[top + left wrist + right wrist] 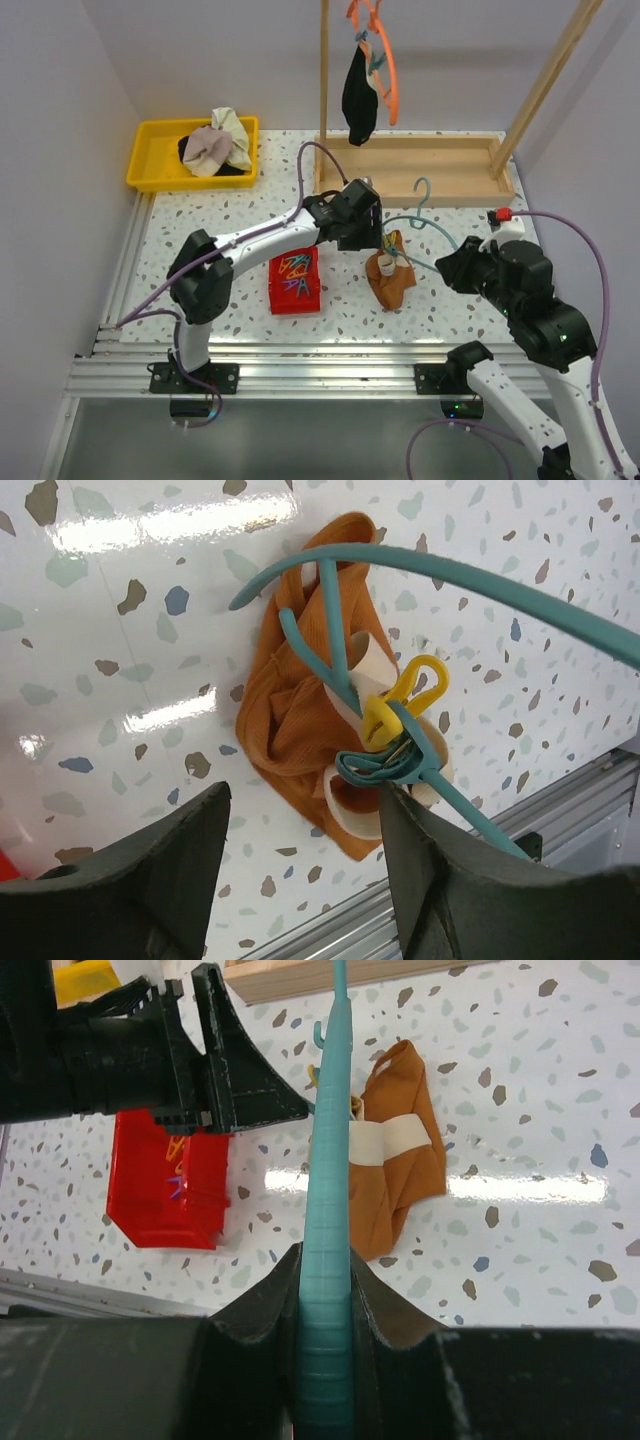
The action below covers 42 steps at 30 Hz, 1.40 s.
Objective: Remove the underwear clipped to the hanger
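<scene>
Speckled white tabletop [450, 210] beneath two robot arms: the left gripper [300, 815] hangs over the rust-brown underwear [285, 720] with its jaws spread wide. Both dark fingers [140, 880] are clear of the cloth, which hangs crumpled above the surface just beyond the gap between them. A yellow clip [400, 705] pins the garment's cream-white band to a teal hanger [460, 580] and sits just ahead of one finger, not touching it. The right gripper [325, 1290] is pressed together on the hanger's bar, which runs straight out from between its fingers and passes just beside the garment. In the right wrist view the left gripper shows off to one side of that bar, above the cloth. A red box [295, 282] with coloured pieces inside stands near the left gripper, on the side away from the right arm. Well beyond both grippers, the black underwear [358, 95] hangs from an orange hanger [388, 75] over a wooden rack [410, 185]. Farther off on the left arm's side, a yellow tray [150, 165] holds a pale cloth bundle [222, 140]
</scene>
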{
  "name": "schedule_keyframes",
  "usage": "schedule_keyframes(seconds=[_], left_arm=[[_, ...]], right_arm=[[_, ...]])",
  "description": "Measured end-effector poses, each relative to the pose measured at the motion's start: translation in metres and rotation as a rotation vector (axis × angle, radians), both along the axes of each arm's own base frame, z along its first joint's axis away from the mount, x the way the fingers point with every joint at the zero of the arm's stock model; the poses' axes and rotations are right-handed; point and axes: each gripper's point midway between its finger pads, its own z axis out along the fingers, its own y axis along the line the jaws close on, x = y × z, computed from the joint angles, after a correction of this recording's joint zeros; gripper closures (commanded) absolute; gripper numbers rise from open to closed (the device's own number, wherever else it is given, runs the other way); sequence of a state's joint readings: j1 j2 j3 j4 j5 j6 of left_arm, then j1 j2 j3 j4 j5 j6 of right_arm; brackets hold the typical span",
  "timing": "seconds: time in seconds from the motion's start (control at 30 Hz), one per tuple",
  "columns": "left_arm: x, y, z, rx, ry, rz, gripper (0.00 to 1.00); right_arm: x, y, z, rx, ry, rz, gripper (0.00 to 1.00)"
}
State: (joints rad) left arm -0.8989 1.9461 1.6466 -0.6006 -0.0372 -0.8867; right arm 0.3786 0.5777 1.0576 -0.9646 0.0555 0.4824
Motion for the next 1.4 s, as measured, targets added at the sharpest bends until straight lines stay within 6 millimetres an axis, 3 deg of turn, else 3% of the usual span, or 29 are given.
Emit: schedule_keyframes(seconds=[0.2,0.33,0.47,0.53,0.67,0.83,0.93,1.2,1.4], left_arm=[[-0.013,0.01,0.002,-0.044,0.025,0.028,0.38],[-0.021,0.005,0.008,-0.127,0.051,0.04,0.34],[-0.025,0.001,0.015,-0.202,0.07,0.064,0.12],[-0.023,-0.001,0.022,-0.228,0.066,0.079,0.0],[-0.013,-0.008,0.041,-0.263,0.051,0.106,0.0],[0.013,-0.033,0.073,-0.312,0.007,0.116,0.0],[0.019,-0.038,0.065,-0.293,0.023,0.127,0.0],[0.019,-0.036,0.013,-0.157,0.114,0.15,0.05],[0.021,-0.033,0.014,-0.152,0.123,0.163,0.21]], right_arm=[[0.004,-0.007,0.006,-0.002,-0.023,-0.051,1.0],[0.007,-0.008,0.01,0.002,-0.042,-0.059,1.0],[0.01,-0.003,0.013,0.014,-0.054,-0.043,1.0],[0.011,0.0,0.014,0.018,-0.056,-0.029,1.0],[0.012,0.001,0.014,0.016,-0.057,-0.019,1.0],[0.012,0.003,0.015,0.015,-0.06,-0.006,1.0],[0.012,0.003,0.015,0.01,-0.063,-0.003,1.0],[0.016,0.004,0.019,0.01,-0.082,0.001,1.0],[0.021,0.007,0.02,0.012,-0.084,0.004,1.0]])
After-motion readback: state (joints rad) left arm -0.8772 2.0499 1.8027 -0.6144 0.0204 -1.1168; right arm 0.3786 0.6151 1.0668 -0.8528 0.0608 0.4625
